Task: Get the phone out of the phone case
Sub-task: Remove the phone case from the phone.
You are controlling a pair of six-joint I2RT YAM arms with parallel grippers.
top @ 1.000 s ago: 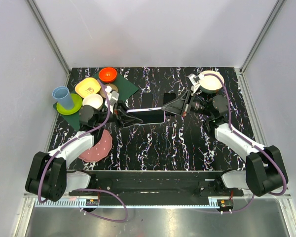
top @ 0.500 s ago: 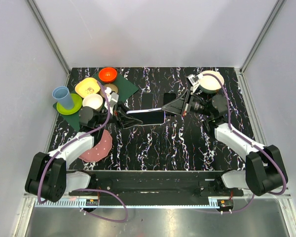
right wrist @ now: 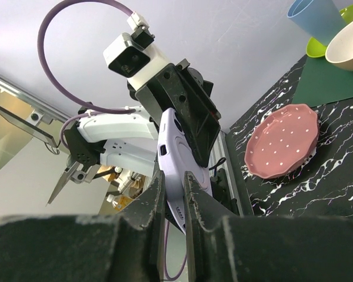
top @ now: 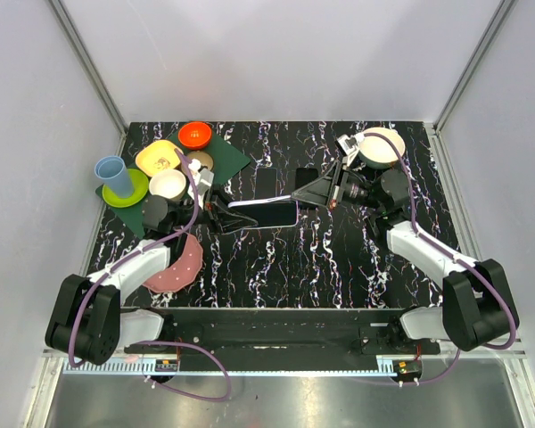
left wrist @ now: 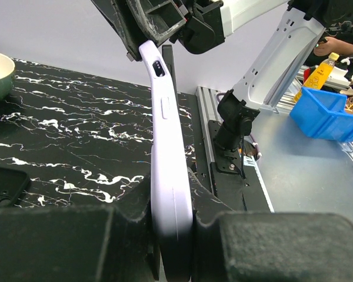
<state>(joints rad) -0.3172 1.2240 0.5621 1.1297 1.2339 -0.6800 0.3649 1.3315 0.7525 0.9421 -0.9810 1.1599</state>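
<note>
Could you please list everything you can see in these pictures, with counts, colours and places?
cased phone: one, lavender case, held above the table centre
flat black items: two, on the table behind the phone; one looks like a spare case
cup: one, blue, on the green plate
green plate: one, rear left
yellow dish: one, rear left
red bowl: one, rear left
cream bowl: one, rear left
mat: one, dark green, under the dishes
pink plate: one, near left
white bowl: one, rear right
table: one, black marbled
left gripper: shut on the phone's left end
right gripper: shut on its right end
</note>
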